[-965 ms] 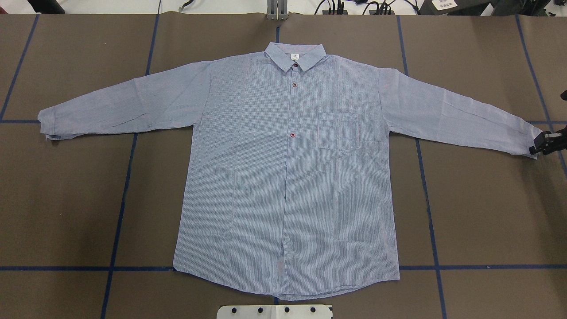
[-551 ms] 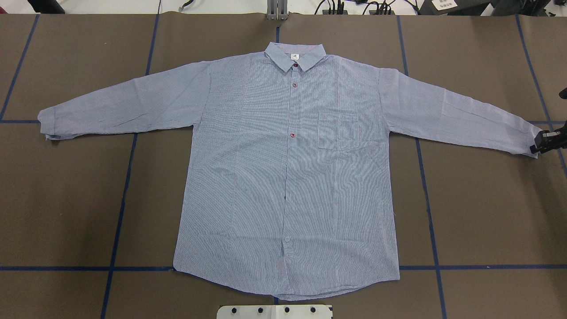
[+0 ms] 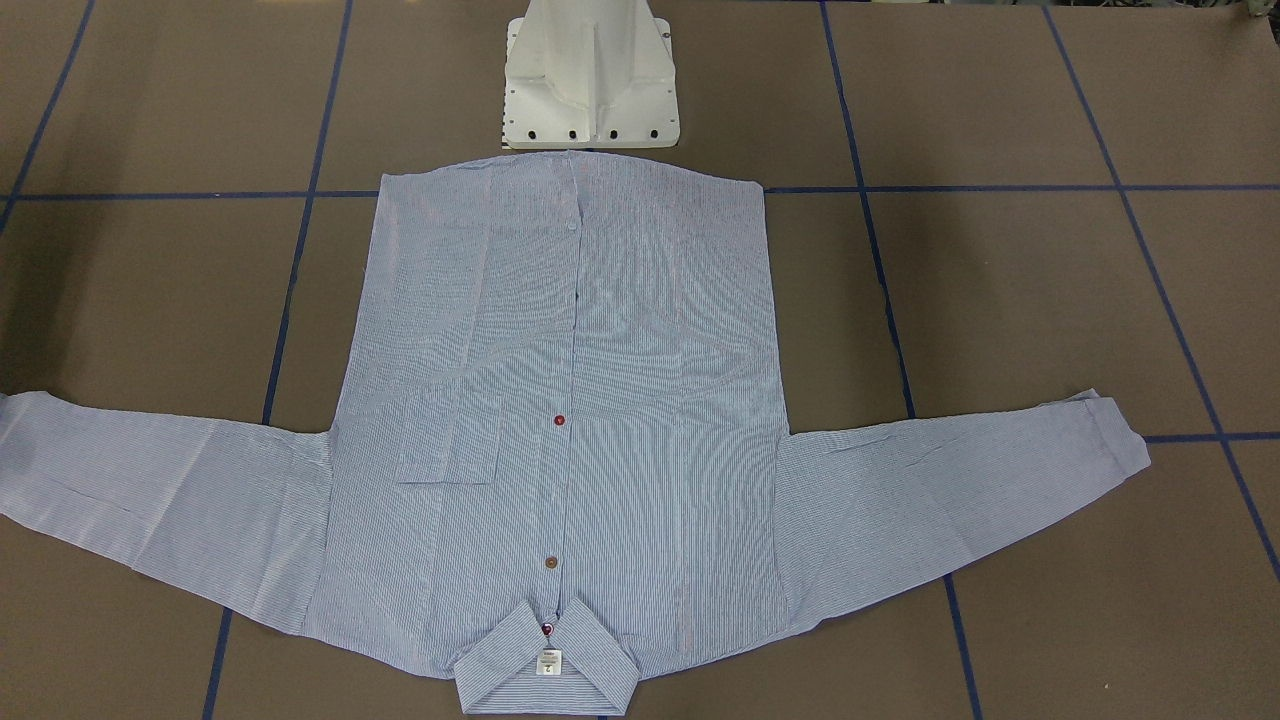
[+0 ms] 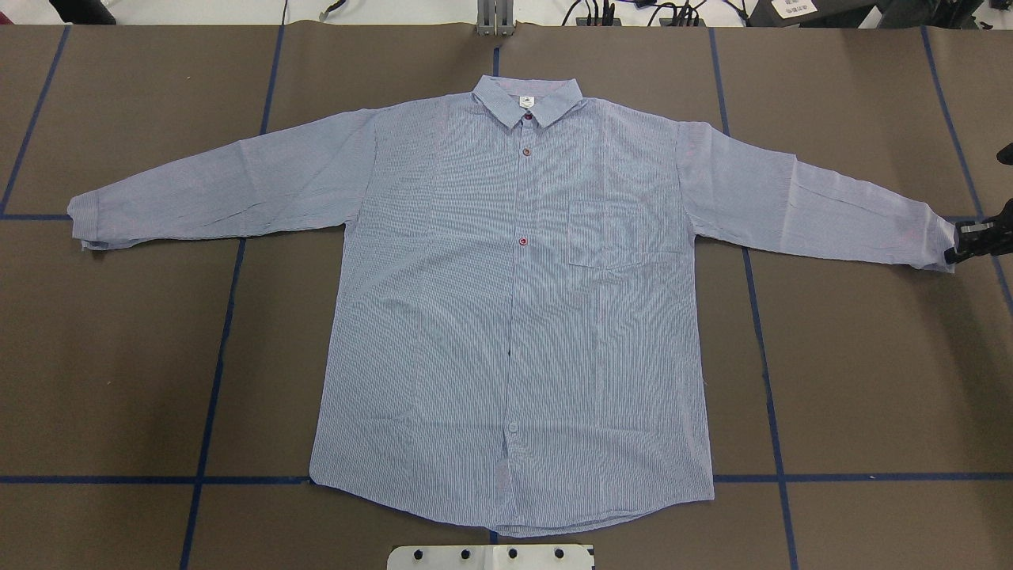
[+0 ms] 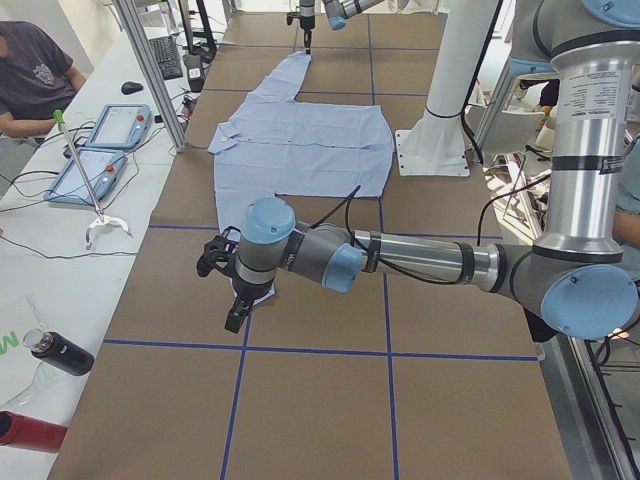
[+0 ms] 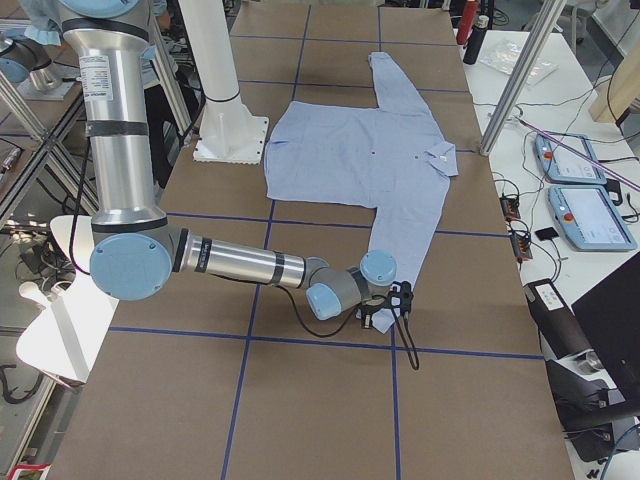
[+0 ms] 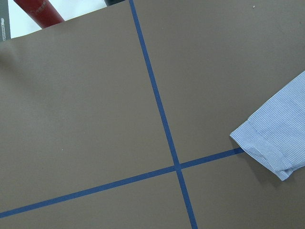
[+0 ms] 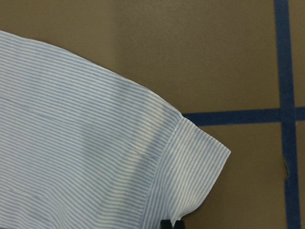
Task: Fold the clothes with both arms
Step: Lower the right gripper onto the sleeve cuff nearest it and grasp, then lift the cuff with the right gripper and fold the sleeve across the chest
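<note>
The brown counter [image 4: 870, 380] carries the light blue striped shirt [image 4: 475, 317], spread flat and buttoned, with its body well inward of both grippers. The right arm [image 6: 240, 265] reaches out low, and the right gripper [image 4: 959, 249] is clenched on one cuff [image 8: 190, 167]. The left arm [image 5: 420, 258] holds the left gripper [image 5: 232, 305] high above the table, clear of the shirt. That gripper is open and empty.
</note>
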### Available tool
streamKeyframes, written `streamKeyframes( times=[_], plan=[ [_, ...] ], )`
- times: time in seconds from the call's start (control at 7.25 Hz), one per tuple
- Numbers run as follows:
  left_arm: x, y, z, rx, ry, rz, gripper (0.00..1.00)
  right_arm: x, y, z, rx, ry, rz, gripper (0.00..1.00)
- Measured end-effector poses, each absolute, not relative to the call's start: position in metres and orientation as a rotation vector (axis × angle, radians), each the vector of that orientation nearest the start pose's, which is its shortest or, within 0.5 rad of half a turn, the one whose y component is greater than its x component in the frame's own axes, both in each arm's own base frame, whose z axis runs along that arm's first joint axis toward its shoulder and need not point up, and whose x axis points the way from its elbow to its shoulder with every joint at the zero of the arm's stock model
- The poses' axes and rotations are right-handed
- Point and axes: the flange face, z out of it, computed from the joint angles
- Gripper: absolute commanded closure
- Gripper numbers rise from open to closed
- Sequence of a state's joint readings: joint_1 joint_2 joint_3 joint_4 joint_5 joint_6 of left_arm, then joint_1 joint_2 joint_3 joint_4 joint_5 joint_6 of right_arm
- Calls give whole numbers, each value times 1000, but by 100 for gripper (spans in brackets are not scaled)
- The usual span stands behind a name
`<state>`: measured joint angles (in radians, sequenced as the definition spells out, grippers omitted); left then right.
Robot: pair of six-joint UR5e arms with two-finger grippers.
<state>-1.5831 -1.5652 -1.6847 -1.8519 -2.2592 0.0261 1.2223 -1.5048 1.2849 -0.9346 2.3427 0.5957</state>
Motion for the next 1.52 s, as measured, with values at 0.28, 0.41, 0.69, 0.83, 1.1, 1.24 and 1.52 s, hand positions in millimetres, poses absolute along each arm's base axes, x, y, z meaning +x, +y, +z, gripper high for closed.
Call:
streamKeyframes(
  times=[0.28,0.41,0.69,0.83,1.1,1.24,1.52],
  plan=[
    [-76,-511,574,396,672,151,0,-113,-531,652,76,-899,61,100],
    [-76,-513,573,398,672,153,0,-105,-537,621,110,-932,57,100],
    [-76,-513,573,399,673,155,0,-111,-566,537,154,-1001,19,100],
    [-76,-512,573,399,673,156,0,-131,-586,483,168,-1034,-24,100],
    [-75,-511,575,395,685,156,0,-192,-609,376,161,-1079,-93,100],
    [-75,-511,577,390,691,153,0,-225,-612,323,157,-1100,-105,100],
    [-75,-510,581,381,695,149,0,-301,-599,234,203,-1115,-132,100]
  ],
)
